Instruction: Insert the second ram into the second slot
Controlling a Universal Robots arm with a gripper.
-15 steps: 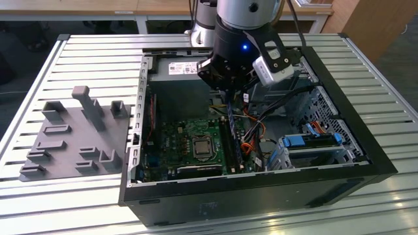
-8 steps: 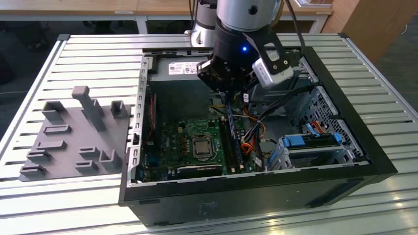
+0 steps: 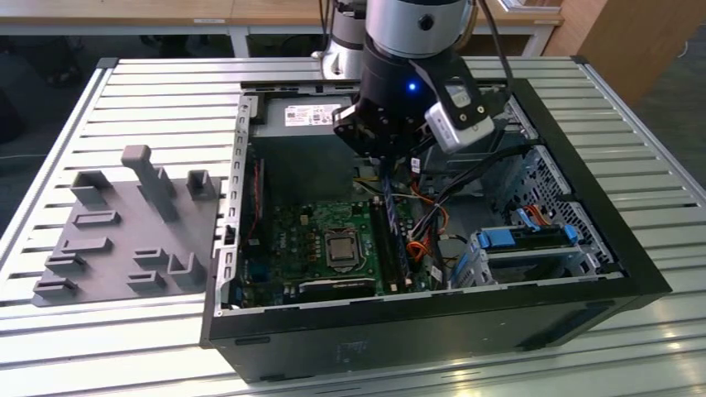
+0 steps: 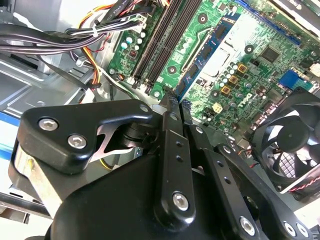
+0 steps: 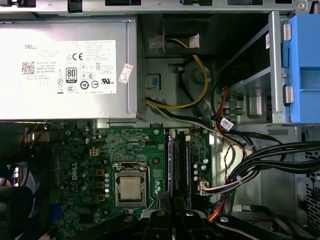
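Hanging over one motherboard, one hand

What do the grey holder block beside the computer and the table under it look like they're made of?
The grey holder block looks like matte plastic, perhaps moulded or printed: even dull grey with no shine. The table looks like metal, probably aluminium: pale silvery ribbed slats that catch a soft glare.

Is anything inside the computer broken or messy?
Nothing looks broken. The processor chip sits bare in its socket with no cooler on top, which looks odd, and the cables beside the motherboard run in a loose tangle.
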